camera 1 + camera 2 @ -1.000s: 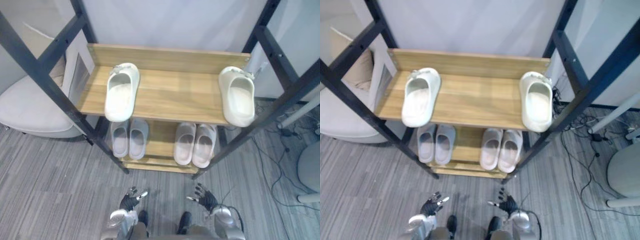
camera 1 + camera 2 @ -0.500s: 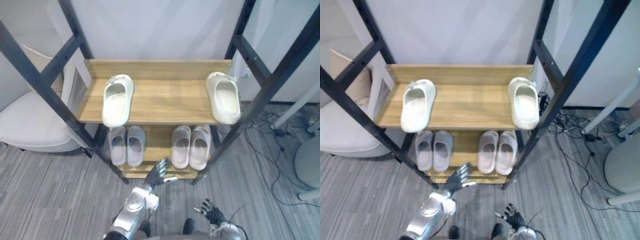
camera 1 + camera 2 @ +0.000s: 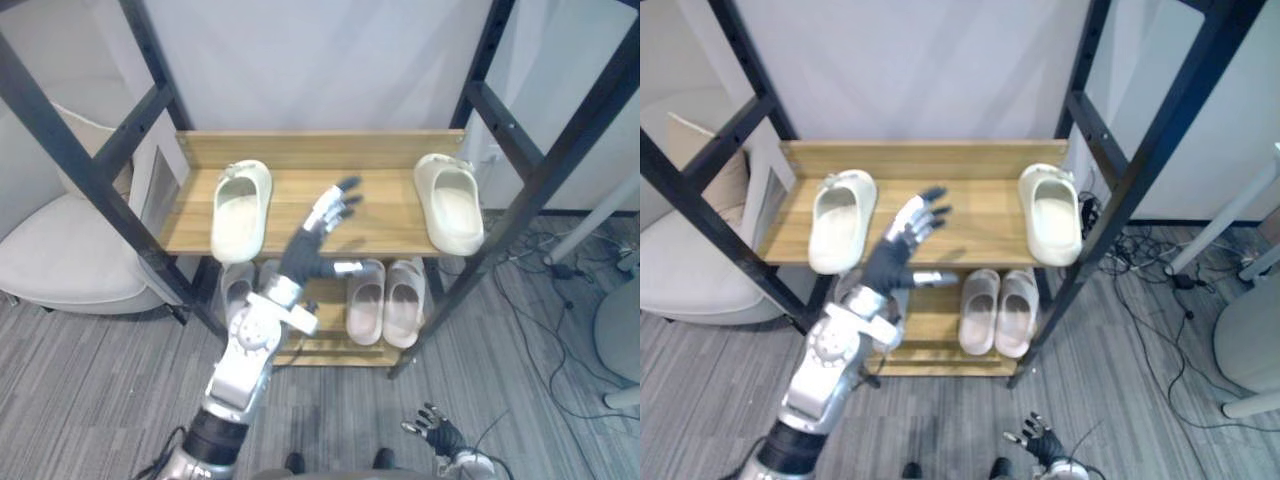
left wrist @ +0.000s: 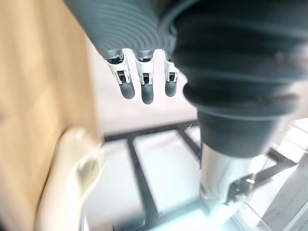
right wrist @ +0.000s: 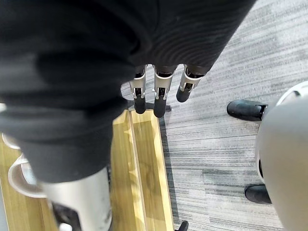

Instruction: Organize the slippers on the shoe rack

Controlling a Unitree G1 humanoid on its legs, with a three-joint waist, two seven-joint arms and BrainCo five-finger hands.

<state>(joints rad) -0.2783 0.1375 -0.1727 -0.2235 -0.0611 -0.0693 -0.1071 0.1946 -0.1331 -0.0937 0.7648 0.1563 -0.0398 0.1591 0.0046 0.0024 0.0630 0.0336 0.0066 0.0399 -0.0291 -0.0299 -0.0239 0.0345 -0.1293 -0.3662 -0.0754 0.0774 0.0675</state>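
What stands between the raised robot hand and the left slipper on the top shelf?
Nothing visible. The left robot hand, open, is raised beside the slipper; only bare shelf board shows between them.

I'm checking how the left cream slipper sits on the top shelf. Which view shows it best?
The left eye view: the slipper shows whole on the top shelf, apart from the open left hand. The right eye view matches it. The left wrist view gives a blurred cream shape, perhaps it; the right wrist view faces the floor.
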